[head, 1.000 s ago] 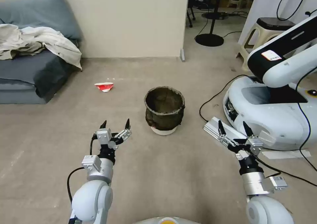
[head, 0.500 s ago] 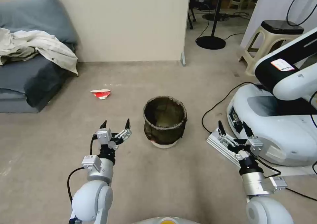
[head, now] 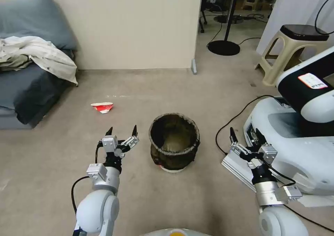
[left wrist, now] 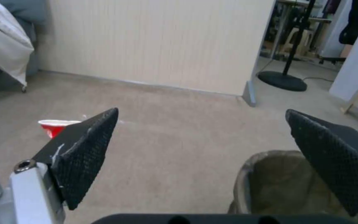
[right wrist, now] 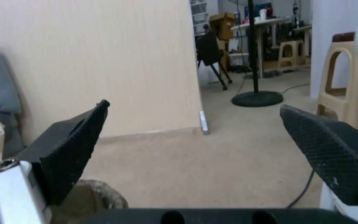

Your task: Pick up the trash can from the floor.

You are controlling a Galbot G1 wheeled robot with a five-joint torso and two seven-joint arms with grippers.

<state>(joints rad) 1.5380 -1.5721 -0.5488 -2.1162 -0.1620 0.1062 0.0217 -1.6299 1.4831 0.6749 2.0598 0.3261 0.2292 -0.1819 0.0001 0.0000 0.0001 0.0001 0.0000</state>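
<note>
On the floor (head: pixel 195 197) between both tools, the trash can (head: pixel 174 145) stands upright; left tool (head: pixel 121 132) and right tool (head: pixel 243 136) gape apart, presumably readied to flank it.

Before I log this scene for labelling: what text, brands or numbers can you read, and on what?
No text reads clearly.
Sticker on the other robot's black and white arm: a red and white label, print too blurred to read.
Crumpled paper cup on the floor: red and white pattern, no legible lettering.
Trash can: no label visible.
Left gripper and right gripper: no markings legible.
</note>
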